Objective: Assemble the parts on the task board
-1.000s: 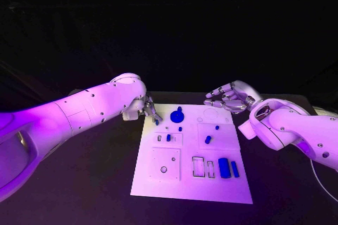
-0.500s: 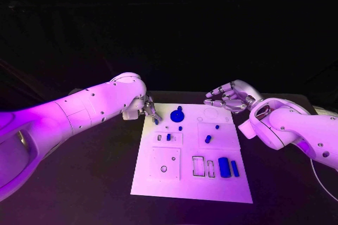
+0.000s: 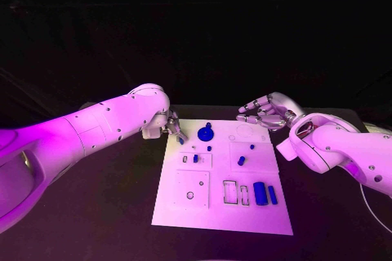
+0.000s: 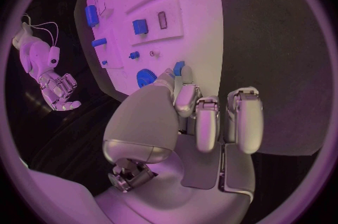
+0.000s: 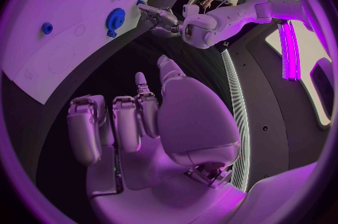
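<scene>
The task board (image 3: 222, 207) lies in the middle of the black table (image 3: 98, 215), a white plate with its long sides running from the table's near edge toward its far edge, and it carries shallow rectangular recesses and small blue parts. A round toothed blue gear (image 3: 205, 135) sits near the board's far left corner, with a small blue piece just beyond it toward the far edge. A small blue peg (image 3: 242, 160) stands around the board's middle, and another small blue part (image 3: 195, 159) stands in a recess toward the left edge. Two long blue blocks (image 3: 260, 194) lie side by side near the board's right edge, toward the near end, beside two narrow empty slots. The left hand (image 3: 170, 127) hovers at the board's far left corner, just beside the gear; in the left wrist view its fingers (image 4: 243, 120) are curled together, and a small blue part (image 4: 179, 69) shows at their tips, though I cannot tell whether it is pinched. The right hand (image 3: 265, 114) hangs above the board's far right corner, apart from the parts, its fingers (image 5: 88, 122) loosely bent and separated, holding nothing.
</scene>
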{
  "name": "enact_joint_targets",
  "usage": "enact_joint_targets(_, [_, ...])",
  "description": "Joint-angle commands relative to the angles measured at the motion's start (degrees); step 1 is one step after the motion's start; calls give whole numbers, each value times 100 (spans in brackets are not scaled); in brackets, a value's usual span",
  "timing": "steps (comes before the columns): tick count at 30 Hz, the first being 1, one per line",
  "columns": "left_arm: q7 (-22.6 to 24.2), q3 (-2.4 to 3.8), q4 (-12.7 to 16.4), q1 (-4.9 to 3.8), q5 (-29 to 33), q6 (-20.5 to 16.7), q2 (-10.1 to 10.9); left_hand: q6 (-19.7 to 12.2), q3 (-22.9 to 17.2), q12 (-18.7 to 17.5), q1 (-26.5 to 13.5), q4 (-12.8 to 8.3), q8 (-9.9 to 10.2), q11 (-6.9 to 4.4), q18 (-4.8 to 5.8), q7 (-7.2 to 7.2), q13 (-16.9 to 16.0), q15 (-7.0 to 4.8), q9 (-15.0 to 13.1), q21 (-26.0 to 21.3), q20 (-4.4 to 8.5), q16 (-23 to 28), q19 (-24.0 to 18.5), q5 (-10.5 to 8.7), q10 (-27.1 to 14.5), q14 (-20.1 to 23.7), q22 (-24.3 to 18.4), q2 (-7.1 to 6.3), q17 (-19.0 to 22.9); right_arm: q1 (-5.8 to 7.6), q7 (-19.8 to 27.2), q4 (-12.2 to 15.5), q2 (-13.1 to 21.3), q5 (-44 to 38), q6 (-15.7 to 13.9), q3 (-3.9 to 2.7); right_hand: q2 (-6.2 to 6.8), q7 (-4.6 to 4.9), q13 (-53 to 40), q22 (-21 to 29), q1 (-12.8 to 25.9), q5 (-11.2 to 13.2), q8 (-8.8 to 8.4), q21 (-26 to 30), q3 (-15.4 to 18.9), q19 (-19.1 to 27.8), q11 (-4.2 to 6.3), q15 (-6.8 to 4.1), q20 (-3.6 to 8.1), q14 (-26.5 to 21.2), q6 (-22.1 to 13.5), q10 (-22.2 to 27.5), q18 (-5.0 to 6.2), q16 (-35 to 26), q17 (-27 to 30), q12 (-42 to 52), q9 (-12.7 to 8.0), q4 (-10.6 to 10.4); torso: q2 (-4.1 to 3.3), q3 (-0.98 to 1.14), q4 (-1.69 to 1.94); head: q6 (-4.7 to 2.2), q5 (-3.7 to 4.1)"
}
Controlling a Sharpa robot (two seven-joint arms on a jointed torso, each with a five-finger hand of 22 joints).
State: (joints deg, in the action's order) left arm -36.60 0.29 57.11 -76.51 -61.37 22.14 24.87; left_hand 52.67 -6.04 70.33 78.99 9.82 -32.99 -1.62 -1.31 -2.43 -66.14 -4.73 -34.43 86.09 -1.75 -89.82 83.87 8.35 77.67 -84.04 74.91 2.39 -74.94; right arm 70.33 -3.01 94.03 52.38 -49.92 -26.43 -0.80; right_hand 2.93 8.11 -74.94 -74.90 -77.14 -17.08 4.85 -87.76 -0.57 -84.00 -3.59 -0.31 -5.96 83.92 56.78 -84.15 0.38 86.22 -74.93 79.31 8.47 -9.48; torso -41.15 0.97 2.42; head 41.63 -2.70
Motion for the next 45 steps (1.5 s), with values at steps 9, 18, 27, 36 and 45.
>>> enact_joint_targets(9, [201, -10, 116, 57, 123, -393, 53, -66, -1489, 20, 37, -309, -18, 22, 16, -42, -25, 25, -140, 51, 16, -18, 390, -75, 72, -596, 1106, -256, -1506, -3, 55, 13, -1, -24, 59, 0, -49, 5, -859, -1048, 15, -14, 3, 33, 42, -236, 33, -48, 37, 454, 46, -66, 90, -35, -852, -23, 5, 1, 6, 2, 1, -3, -2])
enact_joint_targets(18, [283, -7, 664, 62, 278, -832, 361, -76, -2085, 55, -216, -434, -101, 21, 20, -28, -63, 21, -260, 59, 13, -18, 398, -85, 119, -596, 1125, -480, -1506, -3, 61, 5, -1, -15, 58, 0, -49, 5, -859, -1048, 15, -14, 3, 33, 42, -236, 33, -48, 37, 454, 46, -66, 90, -35, -852, -23, 5, 1, 11, 6, 8, -7, -19])
enact_joint_targets(27, [297, -9, 1524, 64, 307, -1216, 881, -61, -2265, 79, -282, -498, -128, 11, 25, -19, -90, 16, -296, 73, 18, -18, 409, -89, 149, -596, 1145, -583, -1506, -3, 64, 7, 10, -23, 59, 0, -49, 5, -859, -1048, 15, -14, 3, 33, 42, -236, 33, -48, 37, 454, 46, -66, 90, -35, -852, -23, 5, 1, 0, 0, 8, -12, -26])
enact_joint_targets(36, [420, -18, 2309, 228, 100, -1568, 1383, -23, -2468, 98, -326, -585, -143, -1, 36, -9, -110, 7, -320, 105, 27, -18, 432, -84, 189, -596, 1185, -737, -1506, -3, 71, 1, 18, 9, 61, 0, -63, 4, -864, -1047, 17, -17, 4, 35, 49, -235, 34, -50, 39, 454, 53, -71, 90, -36, -851, -14, 9, 0, 5, -7, 15, 2, -45])
enact_joint_targets(45, [492, -48, 2590, 363, -61, -1580, 1502, -7, -2526, 104, -336, -607, -142, -4, 40, -6, -117, 5, -322, 116, 30, -18, 439, -76, 203, -596, 1199, -777, -1506, -5, 77, -9, 4, 17, 70, 0, -63, 4, -864, -1047, 17, -17, 4, 35, 49, -235, 34, -50, 39, 454, 53, -71, 90, -36, -851, -14, 9, 0, -4, -7, 0, 16, -75])
